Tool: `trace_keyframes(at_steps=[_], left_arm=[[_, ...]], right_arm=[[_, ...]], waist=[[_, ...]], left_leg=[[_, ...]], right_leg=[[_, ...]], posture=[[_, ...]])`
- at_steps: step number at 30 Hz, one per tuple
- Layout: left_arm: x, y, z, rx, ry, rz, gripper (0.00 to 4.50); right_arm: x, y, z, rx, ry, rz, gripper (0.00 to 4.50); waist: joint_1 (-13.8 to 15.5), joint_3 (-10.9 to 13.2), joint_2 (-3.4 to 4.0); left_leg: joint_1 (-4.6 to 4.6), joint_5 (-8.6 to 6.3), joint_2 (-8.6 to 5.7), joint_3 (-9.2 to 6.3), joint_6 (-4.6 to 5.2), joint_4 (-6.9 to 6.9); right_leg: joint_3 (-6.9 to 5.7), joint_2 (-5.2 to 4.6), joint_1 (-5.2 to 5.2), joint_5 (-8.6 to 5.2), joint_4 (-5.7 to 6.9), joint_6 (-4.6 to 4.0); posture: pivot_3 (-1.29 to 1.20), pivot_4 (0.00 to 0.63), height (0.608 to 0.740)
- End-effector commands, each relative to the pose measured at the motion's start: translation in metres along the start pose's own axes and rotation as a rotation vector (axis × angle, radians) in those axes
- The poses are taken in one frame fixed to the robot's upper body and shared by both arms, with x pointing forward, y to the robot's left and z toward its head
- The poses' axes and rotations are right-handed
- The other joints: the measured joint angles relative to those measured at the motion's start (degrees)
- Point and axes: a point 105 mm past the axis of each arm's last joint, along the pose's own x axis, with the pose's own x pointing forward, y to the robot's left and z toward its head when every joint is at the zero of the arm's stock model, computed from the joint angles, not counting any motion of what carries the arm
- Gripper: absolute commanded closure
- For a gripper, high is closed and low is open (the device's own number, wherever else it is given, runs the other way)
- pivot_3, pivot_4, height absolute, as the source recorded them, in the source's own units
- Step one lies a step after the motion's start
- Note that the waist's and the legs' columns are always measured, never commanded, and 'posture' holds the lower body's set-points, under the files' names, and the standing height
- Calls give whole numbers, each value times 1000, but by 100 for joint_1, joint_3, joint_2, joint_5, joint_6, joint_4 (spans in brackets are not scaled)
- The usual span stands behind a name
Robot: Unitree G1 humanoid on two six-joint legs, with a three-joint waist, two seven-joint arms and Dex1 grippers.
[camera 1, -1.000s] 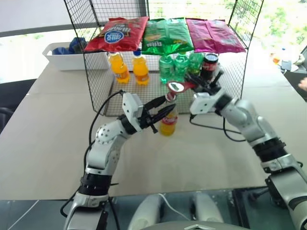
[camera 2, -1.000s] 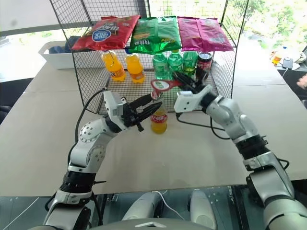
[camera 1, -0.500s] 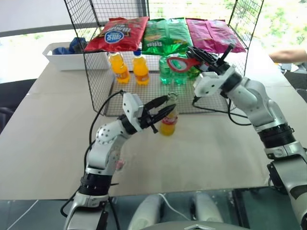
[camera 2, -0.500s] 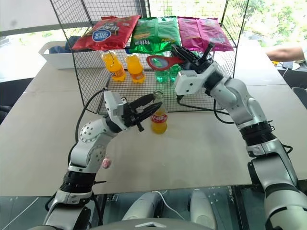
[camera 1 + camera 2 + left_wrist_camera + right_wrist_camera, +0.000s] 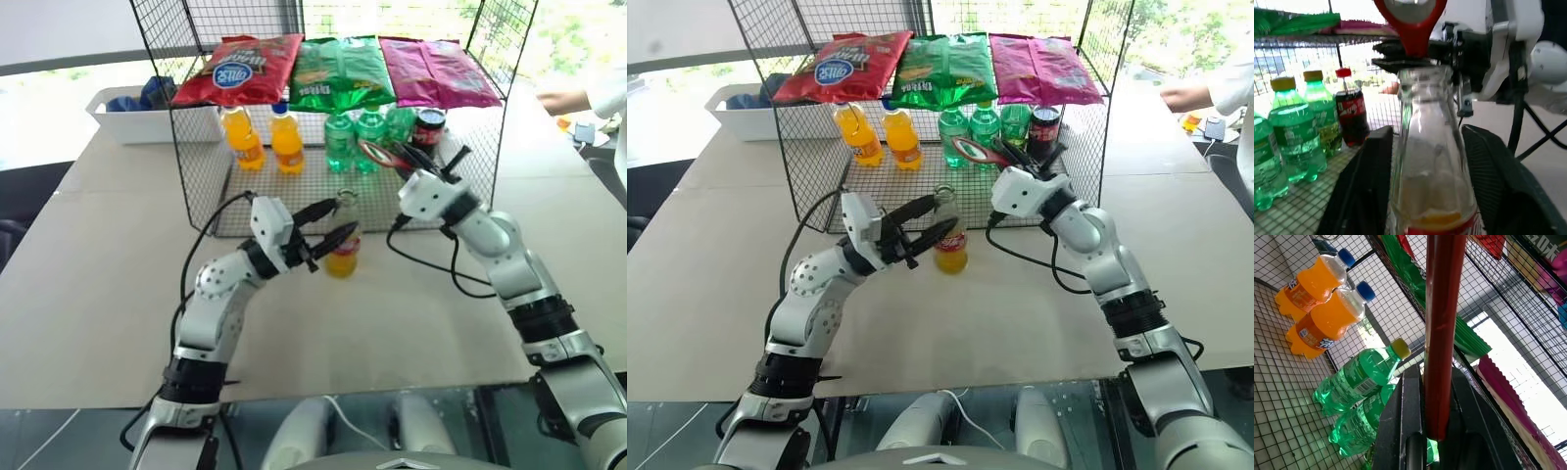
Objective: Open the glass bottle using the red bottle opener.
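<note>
Head views: the glass bottle (image 5: 343, 240) stands on the desk (image 5: 98, 274) before a wire rack (image 5: 196, 166) of orange bottles (image 5: 265, 137) and green bottles (image 5: 355, 139). The left claw (image 5: 327, 224) spreads wide around it. The right claw (image 5: 416, 159) clamps the red bottle opener (image 5: 377, 151), apart from the bottle.

Left wrist view: its fingers (image 5: 1369, 176) flank the bottle with gaps.

Right wrist view: the opener's handle sits gripped.

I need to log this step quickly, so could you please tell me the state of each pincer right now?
Left pincer: open, its fingers on either side of the glass bottle, not clamping it.
Right pincer: shut on the red bottle opener.
</note>
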Motion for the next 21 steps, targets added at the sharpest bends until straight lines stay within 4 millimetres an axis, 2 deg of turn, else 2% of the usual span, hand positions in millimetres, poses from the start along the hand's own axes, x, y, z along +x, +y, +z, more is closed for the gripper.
trace_keyframes(at_steps=[1,2,9,13,15,17,21], left_arm=[[1,4,5,41,-8,18,356],[1,4,5,41,-7,21,80],[0,3,5,28,-7,16,80],[-3,0,4,10,7,-13,80],[-7,-6,4,-6,22,-54,80],[-11,-8,6,-22,34,-80,80],[-16,-7,7,-5,62,-101,80]], right_arm=[[-3,-11,8,20,-15,-48,4500],[-3,-10,7,25,-9,-47,4500],[-10,-5,0,63,34,-33,4500],[-20,12,-12,221,115,22,4500],[-30,37,-16,371,173,116,4500],[-38,52,-16,516,226,149,4500],[-52,68,-21,675,363,186,4500]], waist=[[7,0,0],[3,0,0],[3,0,0],[3,0,0],[3,1,1],[0,1,1],[6,9,13]], left_leg=[[-3,0,0,-2,0,0],[-4,0,-1,-2,0,0],[-4,0,-1,-1,0,-2],[-4,0,-1,-2,0,-2],[-5,0,0,-1,0,-2],[-4,-1,3,-2,1,-7],[-7,-1,2,-2,1,-9]], right_leg=[[-2,0,-2,0,-1,0],[-2,-1,-3,0,-2,0],[-1,-1,-3,0,-3,0],[-2,-1,-2,0,-5,0],[-1,-2,-1,0,-5,0],[-1,-1,-1,0,-9,-1],[-1,-2,-2,0,-11,0]], posture=[[0,150,740],[0,150,740],[0,150,740],[0,150,740],[0,150,740],[0,150,740],[0,150,740]])
